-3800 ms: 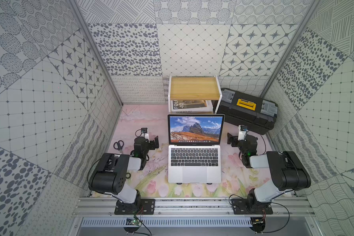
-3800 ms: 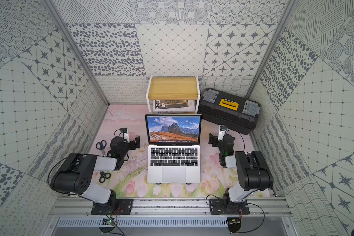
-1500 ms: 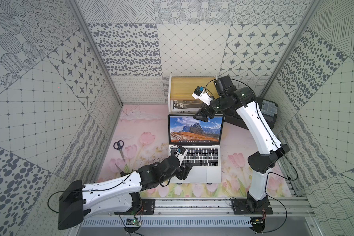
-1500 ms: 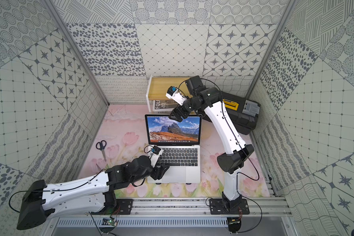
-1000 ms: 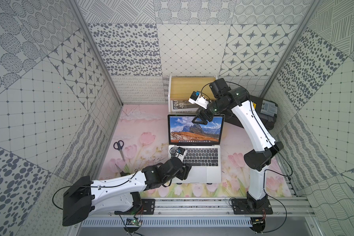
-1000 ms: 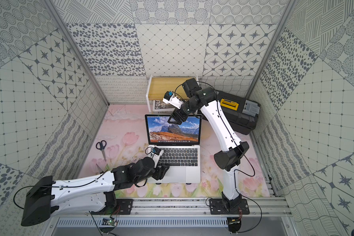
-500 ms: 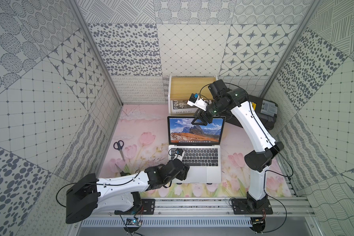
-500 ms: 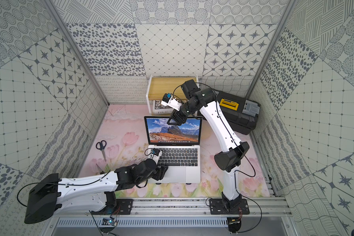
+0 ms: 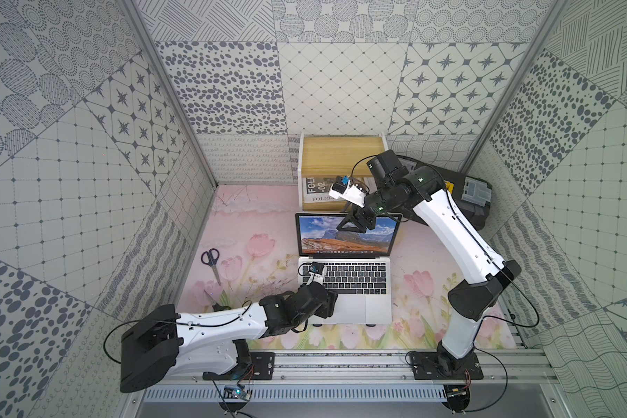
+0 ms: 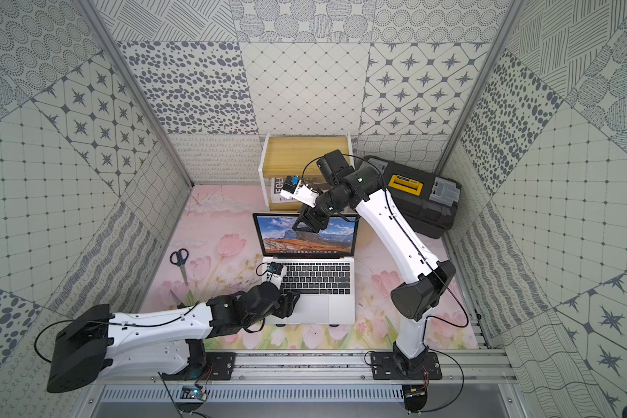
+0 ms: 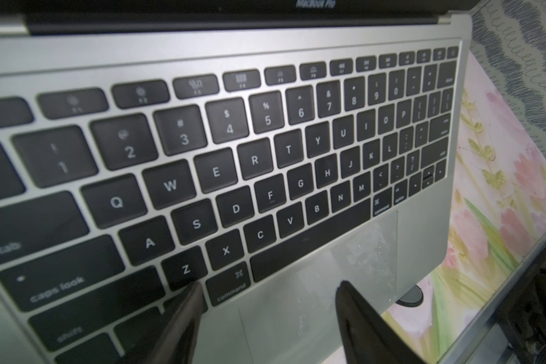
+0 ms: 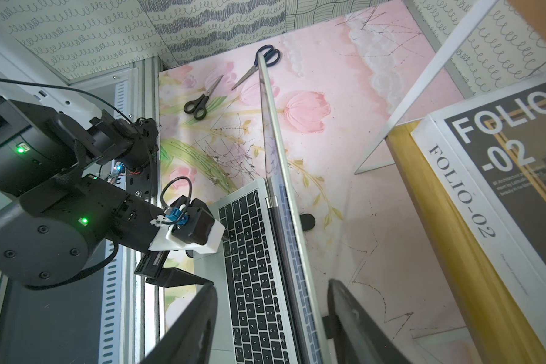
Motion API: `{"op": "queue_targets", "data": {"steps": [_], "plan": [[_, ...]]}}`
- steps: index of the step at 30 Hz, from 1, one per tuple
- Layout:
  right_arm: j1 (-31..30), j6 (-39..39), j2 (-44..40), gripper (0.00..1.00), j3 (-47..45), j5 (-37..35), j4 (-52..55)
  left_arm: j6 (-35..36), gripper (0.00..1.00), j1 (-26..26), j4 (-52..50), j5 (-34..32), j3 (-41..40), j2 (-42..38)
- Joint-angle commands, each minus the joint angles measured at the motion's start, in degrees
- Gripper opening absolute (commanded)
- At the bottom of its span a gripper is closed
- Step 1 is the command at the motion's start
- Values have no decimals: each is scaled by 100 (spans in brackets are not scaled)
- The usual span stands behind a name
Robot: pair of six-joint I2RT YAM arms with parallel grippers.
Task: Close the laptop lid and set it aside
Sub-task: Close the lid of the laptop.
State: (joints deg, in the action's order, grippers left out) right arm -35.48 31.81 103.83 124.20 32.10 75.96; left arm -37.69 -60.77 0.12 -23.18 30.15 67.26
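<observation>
At the middle of the floral counter (image 9: pixel 254 217), the laptop (image 9: pixel 359 282) is sitting open with its keyboard facing the arms' rail. The laptop lid (image 9: pixel 341 235) is standing raised, a mountain wallpaper glowing on its screen.

Up at the lid's top edge, the right gripper (image 12: pixel 270 283) is hanging over it, and its jaws are standing apart, straddling that edge. One finger is sitting on the screen side with clear air to the glass. The other is on the back side, very close to the panel, and I cannot tell whether it is touching.

Down at the base, the left gripper (image 11: pixel 269 285) is hovering low over the near left corner. Its jaws are apart too, one tip by the Z key and the other over the trackpad, gripping nothing.

Behind the lid, a yellow wooden shelf (image 9: pixel 341 155) is standing against the back wall, with a FOLIO-02 magazine (image 9: pixel 314 188) lying under its top. Just to the robot's right of it, a black toolbox (image 10: pixel 424 213) is sitting. Off to the left, blue-handled scissors (image 9: pixel 210 258) are lying on the counter, with black-handled scissors (image 12: pixel 197 105) lying nearer the rail.
</observation>
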Motion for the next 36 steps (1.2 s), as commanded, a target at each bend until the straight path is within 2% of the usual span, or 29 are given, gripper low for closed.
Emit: {"op": "queue_targets", "data": {"steps": [1, 10, 19, 36], "plan": [[-218, -164, -236, 59, -291, 102, 5, -354, 71, 13, -397, -354, -53, 200], [-358, -306, -533, 59, -847, 66, -301, -744, 71, 12, -707, -533, 59, 477], [-576, -497, -823, 59, -1227, 8, -450, -1190, 71, 12, -1072, -714, 13, 423], [-974, -1029, -1421, 61, -2019, -284, -615, -1615, 74, 13, -1374, -871, -84, 316]]}}
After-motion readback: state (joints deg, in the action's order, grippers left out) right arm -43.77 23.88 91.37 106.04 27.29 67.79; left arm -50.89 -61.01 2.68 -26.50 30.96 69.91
